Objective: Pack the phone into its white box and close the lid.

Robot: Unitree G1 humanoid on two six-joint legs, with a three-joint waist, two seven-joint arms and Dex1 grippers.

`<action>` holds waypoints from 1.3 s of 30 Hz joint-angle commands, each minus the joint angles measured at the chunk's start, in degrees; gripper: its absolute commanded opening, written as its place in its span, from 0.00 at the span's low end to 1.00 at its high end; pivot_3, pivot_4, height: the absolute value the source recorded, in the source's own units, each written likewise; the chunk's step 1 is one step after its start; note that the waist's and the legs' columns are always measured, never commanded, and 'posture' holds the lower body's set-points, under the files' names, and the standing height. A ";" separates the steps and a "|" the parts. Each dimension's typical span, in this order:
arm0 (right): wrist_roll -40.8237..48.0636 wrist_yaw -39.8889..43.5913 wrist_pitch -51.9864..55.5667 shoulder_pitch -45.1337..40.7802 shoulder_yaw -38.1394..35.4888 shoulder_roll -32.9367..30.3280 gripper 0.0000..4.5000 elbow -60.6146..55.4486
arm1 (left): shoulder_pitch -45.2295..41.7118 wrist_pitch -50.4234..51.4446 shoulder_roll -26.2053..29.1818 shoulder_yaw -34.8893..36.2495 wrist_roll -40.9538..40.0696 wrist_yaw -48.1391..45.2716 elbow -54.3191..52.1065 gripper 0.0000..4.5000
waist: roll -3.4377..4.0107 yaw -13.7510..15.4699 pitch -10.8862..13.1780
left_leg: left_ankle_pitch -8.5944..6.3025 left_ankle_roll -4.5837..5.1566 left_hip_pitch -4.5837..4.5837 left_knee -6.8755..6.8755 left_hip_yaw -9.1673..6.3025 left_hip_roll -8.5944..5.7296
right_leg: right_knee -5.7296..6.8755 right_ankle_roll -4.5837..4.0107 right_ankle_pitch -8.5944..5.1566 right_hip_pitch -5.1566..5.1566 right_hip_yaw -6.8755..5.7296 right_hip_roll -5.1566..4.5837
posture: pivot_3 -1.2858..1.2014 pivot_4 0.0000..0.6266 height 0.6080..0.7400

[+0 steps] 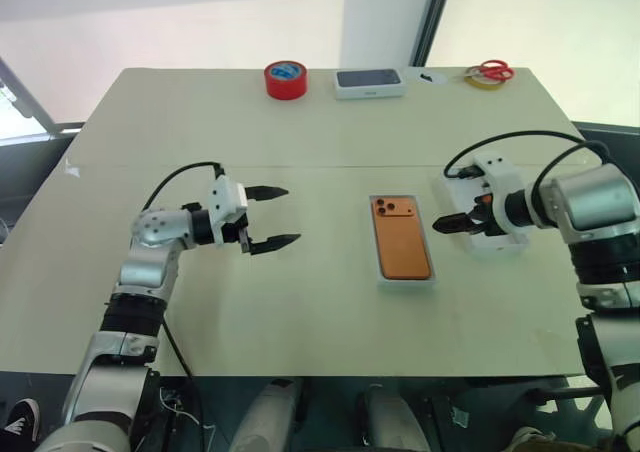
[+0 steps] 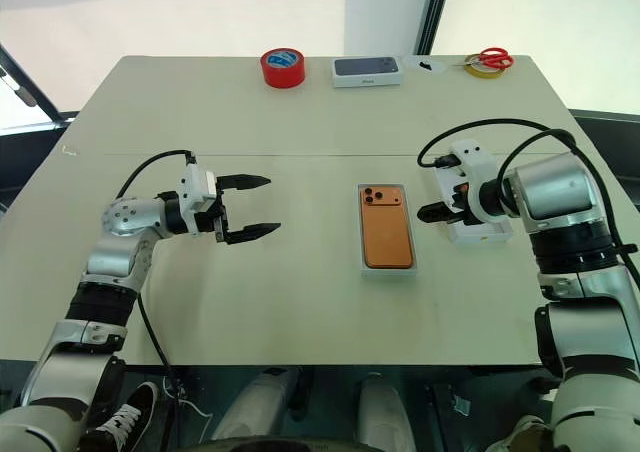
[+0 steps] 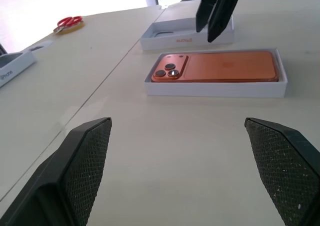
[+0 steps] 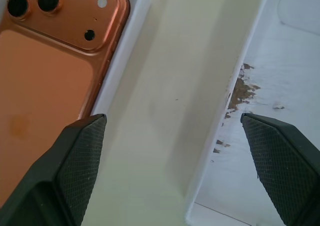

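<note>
Where it lies back-up, the phone (image 1: pixel 401 237) inside the white box (image 1: pixel 406 284).

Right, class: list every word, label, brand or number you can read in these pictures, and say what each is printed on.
"iPhone", upside down: side wall of the lid, beside the white box holding the phone.
"iPhone", partly cut off: side of the white box with a dark phone picture.
Blue label on the red tape roll: too small to read.
Nothing readable on the phone's back.
</note>
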 commanded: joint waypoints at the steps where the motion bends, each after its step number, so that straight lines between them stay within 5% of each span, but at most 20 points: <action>1: 0.78 -2.49 3.05 -3.23 -0.62 0.49 1.00 1.65 | 0.78 -1.65 1.36 2.09 -2.04 -0.02 -2.47 1.00 | 0.00 -0.07 0.00 | 0.00 0.00 -0.01 0.00 0.01 0.00 | 0.00 0.00 0.00 -0.01 0.01 0.00 | 0.52 0.24 0.97; 15: 1.14 -10.72 4.04 -2.94 -0.18 3.68 1.00 5.85 | 1.44 -2.58 1.10 1.80 -3.14 0.01 -3.32 1.00 | -0.08 -0.94 -0.09 | 0.03 -0.01 -0.12 0.08 0.03 0.00 | 0.16 0.00 0.02 -0.17 0.04 0.03 | 0.52 0.24 0.97; 18: 0.21 -13.30 2.57 -2.64 -1.16 4.92 0.80 8.12 | 1.84 -2.00 0.58 1.58 -3.14 0.50 -4.39 1.00 | -0.16 -0.94 -0.15 | 0.02 -0.01 -0.12 0.16 0.02 0.00 | 0.18 -0.01 0.03 -0.11 0.03 0.04 | 0.52 0.24 0.97; 25: 0.30 -16.10 2.77 -1.53 -2.17 6.84 0.01 7.98 | 2.41 -0.86 0.49 1.72 -3.27 1.28 -5.77 1.00 | -0.29 -1.23 -0.30 | 0.03 -0.01 -0.08 0.16 0.02 0.05 | 0.18 -0.01 0.03 -0.10 0.04 0.09 | 0.52 0.24 0.97; 30: -0.26 -19.06 1.93 -2.98 -6.43 8.61 0.01 8.86 | 2.18 1.07 0.39 1.90 -3.56 2.22 -5.59 1.00 | -0.31 -1.14 -0.31 | 0.02 -0.01 -0.08 0.17 0.02 0.04 | 0.18 -0.02 0.04 -0.08 0.04 0.09 | 0.52 0.24 0.97; 33: -0.75 -21.21 -1.04 -3.82 -9.22 9.11 0.00 8.39 | 2.11 3.55 0.47 1.84 -4.34 2.31 -5.50 0.80 | -0.29 -1.24 -0.30 | 0.03 -0.01 -0.07 0.16 0.03 0.04 | 0.20 -0.02 0.04 -0.10 0.05 0.10 | 0.52 0.24 0.97; 39: 5.54 -19.40 -15.23 -2.62 -18.41 14.18 0.00 -0.34 | 2.14 6.23 -0.79 2.83 -5.52 5.15 -6.17 0.10 | -0.20 -1.23 -0.25 | 0.07 0.01 -0.09 0.07 0.06 0.04 | 0.20 -0.01 0.04 -0.19 0.11 0.10 | 0.52 0.24 0.97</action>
